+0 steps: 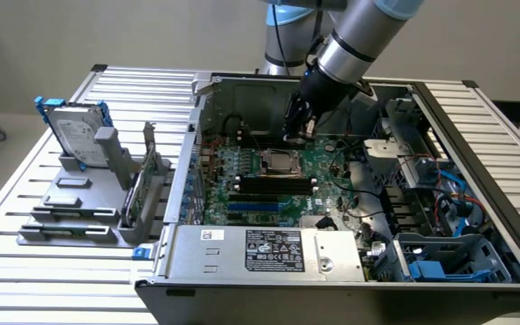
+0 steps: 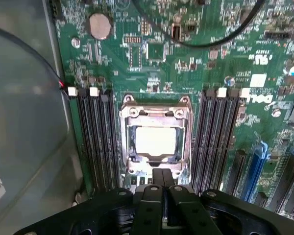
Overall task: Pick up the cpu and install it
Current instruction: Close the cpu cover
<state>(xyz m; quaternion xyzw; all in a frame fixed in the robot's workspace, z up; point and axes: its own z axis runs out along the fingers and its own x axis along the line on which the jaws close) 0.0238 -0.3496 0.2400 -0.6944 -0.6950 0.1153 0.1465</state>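
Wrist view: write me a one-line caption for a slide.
Shut gripper close to the motherboard socket, where the silver cpu sits inside the metal frame, between two banks of memory slots.

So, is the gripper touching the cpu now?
Apart. The wrist view shows the shut gripper ending short of the cpu, whose whole silver top lies bare.

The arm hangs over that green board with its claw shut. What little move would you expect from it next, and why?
Probably a short move down toward the socket. The gripper is shut with nothing between its fingers, and the cpu already lies flat inside the socket frame just below it, so the socket seems to be where it is heading.
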